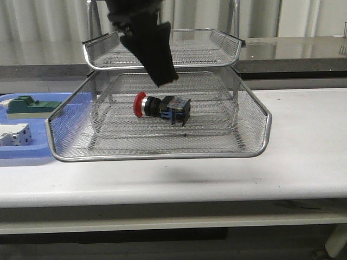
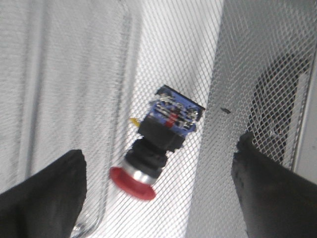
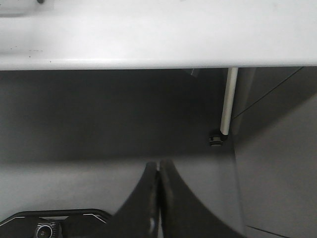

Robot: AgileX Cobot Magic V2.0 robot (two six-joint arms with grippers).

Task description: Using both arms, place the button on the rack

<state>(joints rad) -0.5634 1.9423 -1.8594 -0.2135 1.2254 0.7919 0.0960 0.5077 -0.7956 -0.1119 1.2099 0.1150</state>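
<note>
Front view, items as seen:
- Rack [image 1: 255, 116]: silver wire-mesh letter-tray stand on the white desk [image 1: 309, 162]; one tray pulled forward, an upper tray above and behind it
- Button [image 1: 161, 106]: lying on its side on the mesh floor of the pulled-out tray, red head toward the left, blue rear block toward the right, roughly mid-tray
- Left end effector [image 1: 161, 80]: black, hanging over the tray just above the button, not touching it
- Blue plastic tray [image 1: 21, 154]: flat, on the desk left of the rack, holding a green block [image 1: 30, 105] and a white block [image 1: 13, 134]

Left wrist view:
- Left end effector [image 2: 158, 193] spread wide, one finger [image 2: 47, 198] and the other [image 2: 272, 191] well apart, nothing between them but air; the button [image 2: 161, 136] lies on the mesh beyond the gap (red cap nearest the fingers)

Right wrist view:
- Right end effector [image 3: 158, 191]: fingers pressed together, holding nothing, hanging above and out past the edge of the desk [image 3: 148, 39], off to the side of the work area; a white desk leg [image 3: 229, 101] with its foot is in sight
</note>
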